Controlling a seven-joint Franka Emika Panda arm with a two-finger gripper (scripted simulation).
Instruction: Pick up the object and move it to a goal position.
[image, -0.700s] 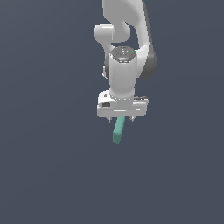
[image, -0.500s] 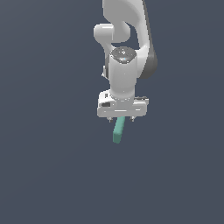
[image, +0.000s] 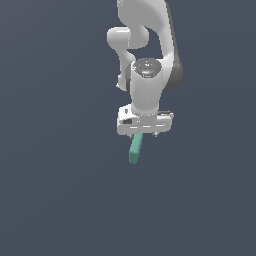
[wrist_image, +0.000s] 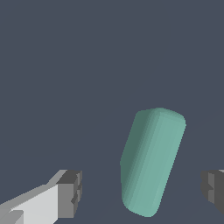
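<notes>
Big white Panda arm (image: 150, 75) hanging over the plain dark ground, wrist pointed straight down. Below it the claw (image: 145, 133), spread wide and holding nothing. In the wrist view, grey pads (wrist_image: 70, 192) out to either side, daylight between each of them and the teal bar (wrist_image: 152, 162).

Sitting right in the gap between the two pads, then, touching neither and a shade closer to one pad than the other. From outside, poking out just under the claw (image: 135, 148). Cannot tell from either view whether resting on the ground or how far beneath the fingertips.

On to the grasp, by the look of it. Best done by nudging sideways first to even out the two gaps, so neither pad shoves the bar before the other arrives. Then down until the pads straddle the bar's flanks, and only then a squeeze. Lifting before a firm two-sided pinch would probably risk a swivel.

Long axis running across the closing line, nearly square to it with a slight slant. Handy: narrow width presented to the pads. In the exterior view, far end pointing down and a touch toward the exterior view's left.
</notes>
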